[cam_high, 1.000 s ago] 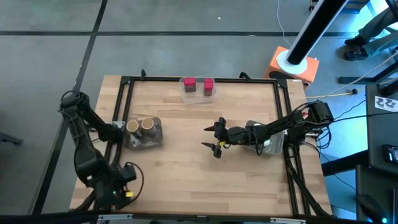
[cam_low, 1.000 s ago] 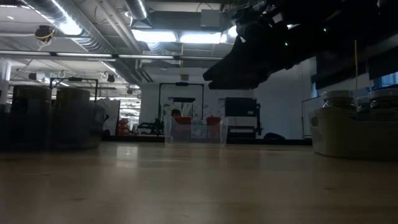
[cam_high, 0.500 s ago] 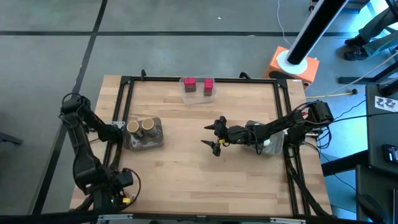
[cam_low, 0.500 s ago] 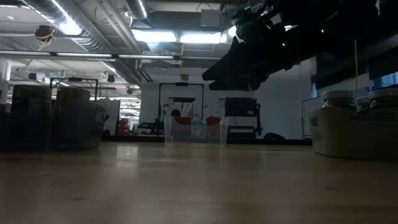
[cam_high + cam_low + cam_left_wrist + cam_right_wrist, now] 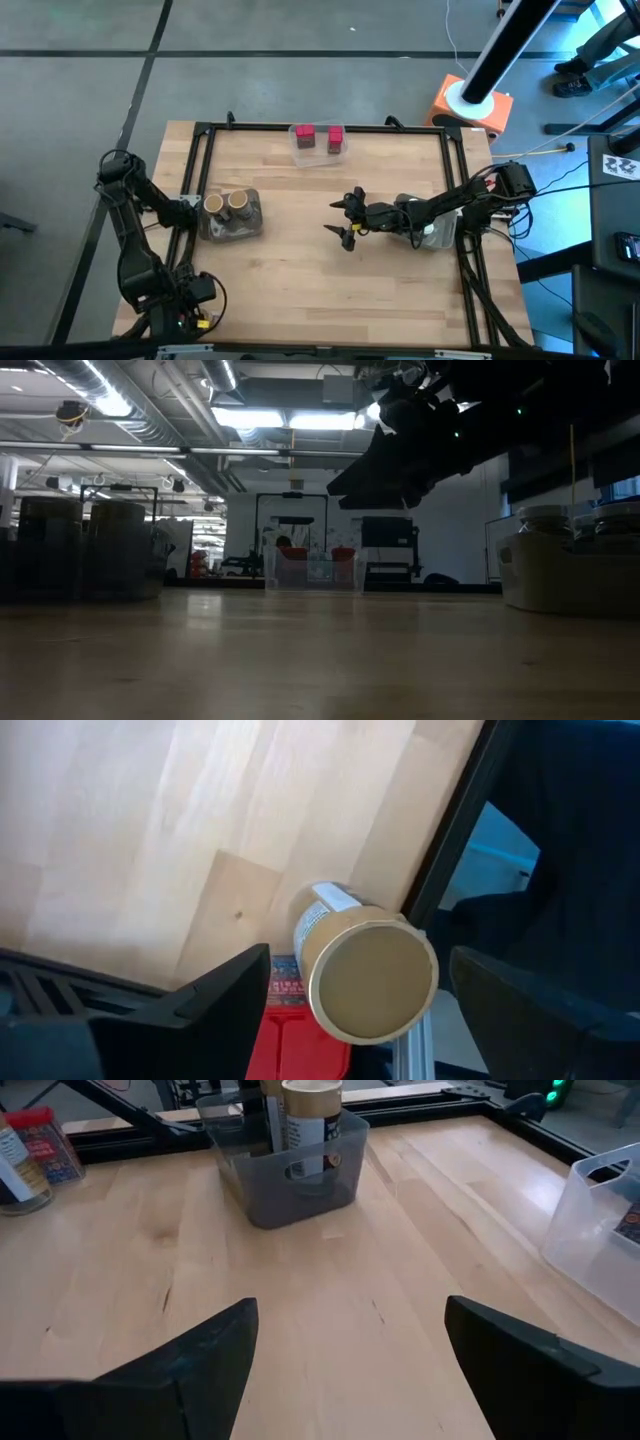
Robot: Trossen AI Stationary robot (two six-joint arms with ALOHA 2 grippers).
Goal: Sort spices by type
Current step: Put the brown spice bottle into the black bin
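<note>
A grey floor [image 5: 300, 90] surrounds the wooden desk [image 5: 300, 270]; ceiling light panels [image 5: 290, 420] and exposed ducts [image 5: 150, 405] run overhead.

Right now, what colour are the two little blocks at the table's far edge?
The blocks are magenta-red, clearest in the high view.

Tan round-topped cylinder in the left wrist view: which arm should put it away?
Left. The left gripper is open above the tan-brown round-topped cylinder beside the grey plastic bin of matching cylinders; the right gripper hangs empty mid-table.
</note>
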